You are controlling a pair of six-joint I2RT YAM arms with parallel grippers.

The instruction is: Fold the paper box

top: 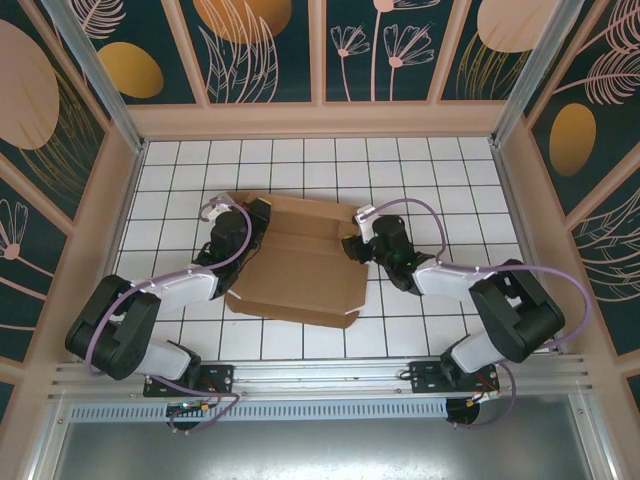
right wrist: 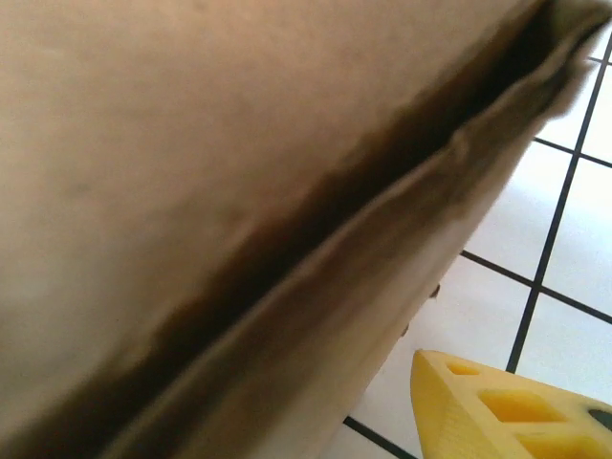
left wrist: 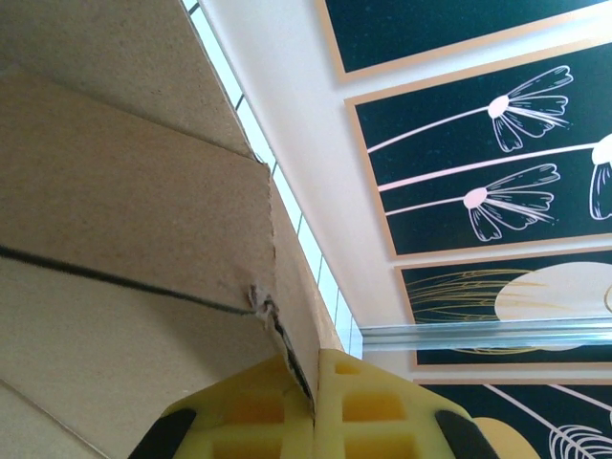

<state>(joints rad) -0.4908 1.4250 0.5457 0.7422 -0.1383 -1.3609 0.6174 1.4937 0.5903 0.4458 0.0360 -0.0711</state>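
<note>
with the left end effector (left wrist: 316, 368) clenched on a far-left flap of the plain brown die-cut cardboard paper box (top: 300, 265), which lies mid white-tiled worktop (top: 420, 170) between the arms, we'd fold the right wall inward along its crease, slowly, so nothing tears. the right end effector (top: 352, 246) sits at the box's right edge; we cannot tell whether it grips. the half-formed box looks bare inside.

Top camera high, looking down on table (top: 420, 170), wrist cameras close against the shared paper box (top: 300, 262)
</note>
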